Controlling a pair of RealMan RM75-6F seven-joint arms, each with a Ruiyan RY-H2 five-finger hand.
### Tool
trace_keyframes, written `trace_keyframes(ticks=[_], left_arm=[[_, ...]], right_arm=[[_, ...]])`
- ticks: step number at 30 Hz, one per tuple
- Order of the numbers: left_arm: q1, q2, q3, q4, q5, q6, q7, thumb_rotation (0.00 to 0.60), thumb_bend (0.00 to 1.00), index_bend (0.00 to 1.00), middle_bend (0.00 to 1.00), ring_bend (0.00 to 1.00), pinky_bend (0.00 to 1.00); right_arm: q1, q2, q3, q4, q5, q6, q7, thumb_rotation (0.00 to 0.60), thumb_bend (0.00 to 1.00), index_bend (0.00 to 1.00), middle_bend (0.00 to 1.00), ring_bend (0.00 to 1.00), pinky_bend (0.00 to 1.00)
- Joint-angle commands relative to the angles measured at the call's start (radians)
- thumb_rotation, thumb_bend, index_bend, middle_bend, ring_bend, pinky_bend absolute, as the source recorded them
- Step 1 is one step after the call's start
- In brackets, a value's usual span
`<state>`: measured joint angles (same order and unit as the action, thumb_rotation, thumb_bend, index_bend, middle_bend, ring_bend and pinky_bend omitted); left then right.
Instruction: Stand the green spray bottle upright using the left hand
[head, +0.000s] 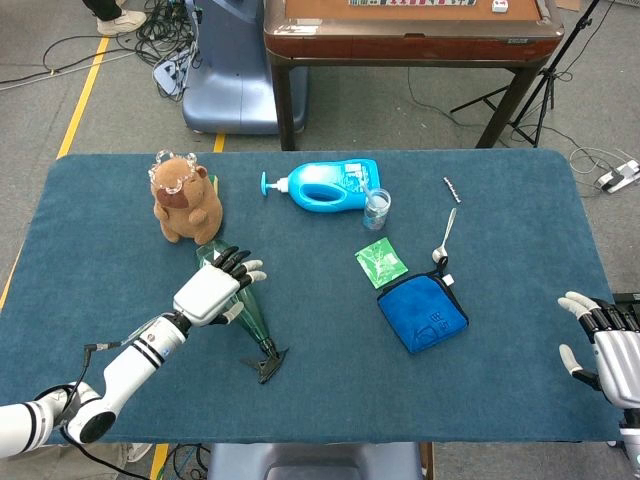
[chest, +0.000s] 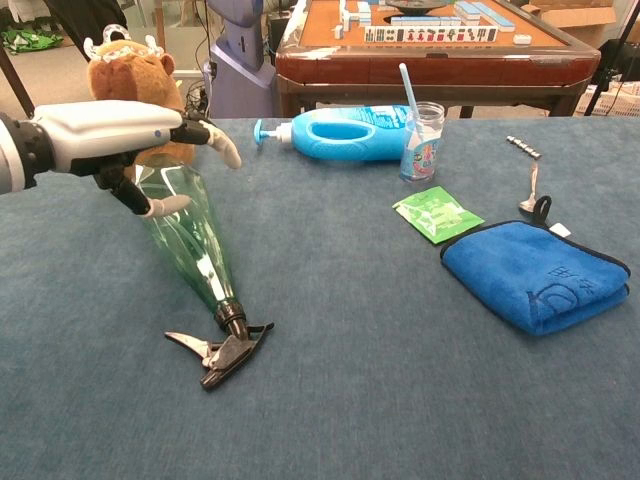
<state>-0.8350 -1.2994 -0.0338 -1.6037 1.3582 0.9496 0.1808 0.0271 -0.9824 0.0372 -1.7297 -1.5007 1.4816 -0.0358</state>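
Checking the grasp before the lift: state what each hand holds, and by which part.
Nothing is held. The left hand hovers open over the wide base end of the green spray bottle, which lies on its side. The right hand is open and empty.

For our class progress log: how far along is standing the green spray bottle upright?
Nothing looks finished: the green spray bottle lies on the table, its black trigger head toward the near edge. In hand: the left robot hand is over the bottle's wide base, fingers spread, grip not clear. Left: grasp it and stand it up. The right robot hand is idle.
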Motion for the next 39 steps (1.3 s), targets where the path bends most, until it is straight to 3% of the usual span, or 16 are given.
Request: trace_keyframes(ticks=[1,11,15,24,39], left_arm=[[0.002,0.033,0.045,0.015,0.101,-0.024,-0.055,0.6,0.46,0.18,0.12,0.0,0.0],[0.0,0.003,0.094,0.091,0.228,-0.032,0.085,0.6,0.46,0.16,0.1,0.0,0.0],[0.002,-0.022,0.105,0.13,0.267,-0.025,0.132,0.6,0.41,0.15,0.09,0.0,0.0],[0.009,-0.084,0.127,0.222,0.361,0.016,0.174,0.6,0.3,0.16,0.09,0.0,0.0],[-0.023,-0.188,0.137,0.409,0.48,0.061,0.19,0.6,0.29,0.21,0.09,0.0,0.0]], right_arm=[[0.0,0.0,0.0,0.001,0.0,-0.001,0.001,0.6,0.35,0.22,0.2,0.14,0.19],[0.001,-0.001,0.0,0.003,0.0,-0.001,0.004,0.6,0.35,0.22,0.2,0.14,0.19],[-0.001,0.002,-0.001,0.0,0.001,0.001,0.003,0.6,0.35,0.22,0.2,0.14,0.19],[-0.001,0.005,-0.001,-0.007,0.0,0.0,-0.004,0.6,0.35,0.22,0.2,0.14,0.19],[-0.006,0.008,-0.002,-0.013,0.004,0.004,-0.01,0.6,0.35,0.22,0.2,0.14,0.19]])
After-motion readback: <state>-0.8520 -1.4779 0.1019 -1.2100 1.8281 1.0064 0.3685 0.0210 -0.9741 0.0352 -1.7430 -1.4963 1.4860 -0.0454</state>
